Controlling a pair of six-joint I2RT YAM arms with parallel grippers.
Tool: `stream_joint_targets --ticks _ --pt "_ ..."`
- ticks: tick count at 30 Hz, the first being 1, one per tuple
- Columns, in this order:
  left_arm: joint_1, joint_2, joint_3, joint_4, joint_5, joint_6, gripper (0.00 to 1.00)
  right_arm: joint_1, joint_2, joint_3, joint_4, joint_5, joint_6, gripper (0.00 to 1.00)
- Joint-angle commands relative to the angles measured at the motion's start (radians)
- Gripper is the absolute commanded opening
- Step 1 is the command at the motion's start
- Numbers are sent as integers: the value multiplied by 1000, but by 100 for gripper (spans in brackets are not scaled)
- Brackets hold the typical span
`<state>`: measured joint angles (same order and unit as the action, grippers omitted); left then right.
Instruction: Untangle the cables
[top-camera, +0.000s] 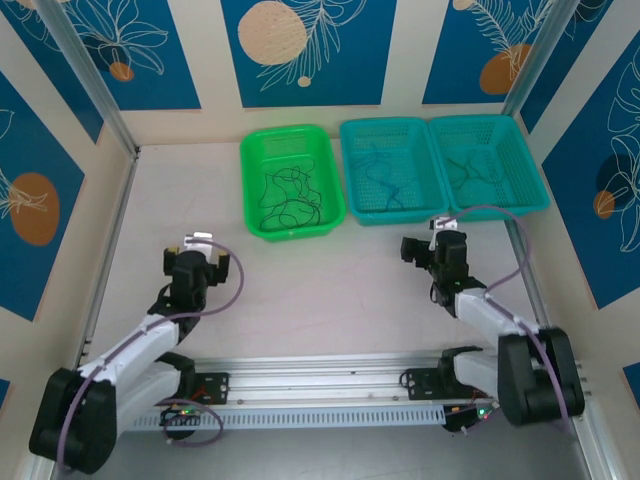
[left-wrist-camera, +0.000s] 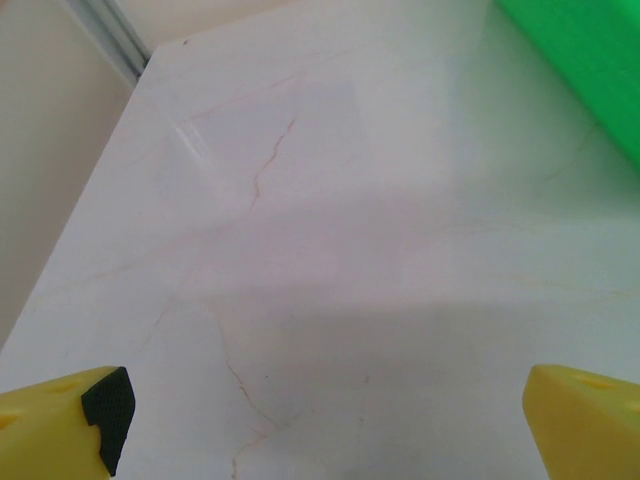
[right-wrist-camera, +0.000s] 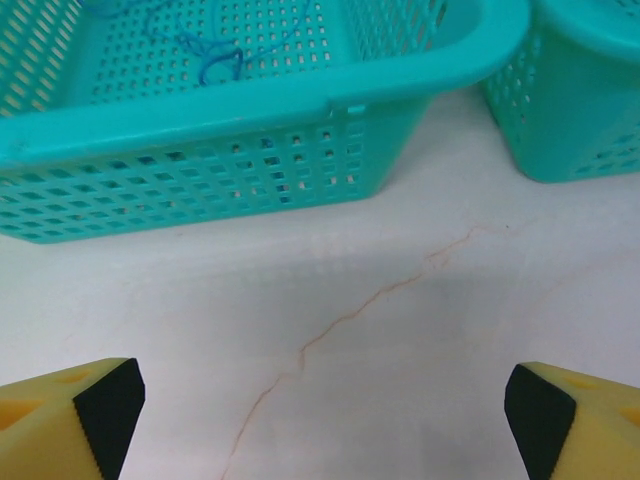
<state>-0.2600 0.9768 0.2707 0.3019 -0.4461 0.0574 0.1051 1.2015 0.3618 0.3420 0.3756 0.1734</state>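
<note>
The left gripper (left-wrist-camera: 320, 425) is standing wide open over the bare table (left-wrist-camera: 330, 220), holding nothing; the right gripper (right-wrist-camera: 325, 410) is likewise gaping, with nothing between its fingers; the cables are lying by colour in three baskets. The black strands (top-camera: 287, 195) are curling in the green basket (top-camera: 290, 236), ahead and to the right of the left gripper; the blue strand (right-wrist-camera: 215, 60) is resting in the teal basket (right-wrist-camera: 200, 118) just ahead of the right gripper; a teal-green strand (top-camera: 470, 175) is lying in the second teal basket (top-camera: 497, 209), ahead and to that gripper's right. Each colour is sitting apart from the others, so the job is looking close to done; the wires are looking very thin, light, limp and springy, and likely to snag in the basket holes; any further pick is calling for pinching a raised loop, not a flat run, and lifting slowly.
</note>
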Motion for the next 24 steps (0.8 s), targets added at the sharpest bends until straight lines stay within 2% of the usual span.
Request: stream_joint_targets --ticks 1,3,4,5,6,7,8,9,10,11,13,15,16,24 --pt "62 108 -7 258 135 13 100 -50 99 22 275 -51 -66 96" --pt "91 209 -2 377 202 8 100 -100 179 8 434 -152 -19 96" --pt "105 263 6 435 233 -1 100 -122 254 26 454 -180 1 96" --pt "112 300 22 458 256 -4 100 -119 328 17 562 -217 -25 96" --pt "122 338 38 483 287 1 100 -83 348 11 595 -218 -72 96" --pt "126 376 53 508 308 23 100 -71 306 32 476 -208 -81 96" --pt "134 410 60 542 321 28 100 -82 322 22 536 -207 -66 100" --pt "151 461 66 574 338 16 100 -90 334 16 559 -159 -31 99" --pt "168 531 65 621 370 6 100 -94 308 26 491 -133 -16 99" --pt "177 595 58 742 389 5 100 -93 316 23 516 -131 -23 99" --pt "184 535 91 569 357 -21 100 -68 317 36 492 -106 -43 99" --pt "186 575 101 613 294 -41 100 -78 316 36 494 -132 -41 99" --pt "185 554 104 567 297 -44 100 -78 320 38 497 -132 -45 99" --pt "184 562 113 567 340 -24 100 -79 320 41 491 -137 -46 99"
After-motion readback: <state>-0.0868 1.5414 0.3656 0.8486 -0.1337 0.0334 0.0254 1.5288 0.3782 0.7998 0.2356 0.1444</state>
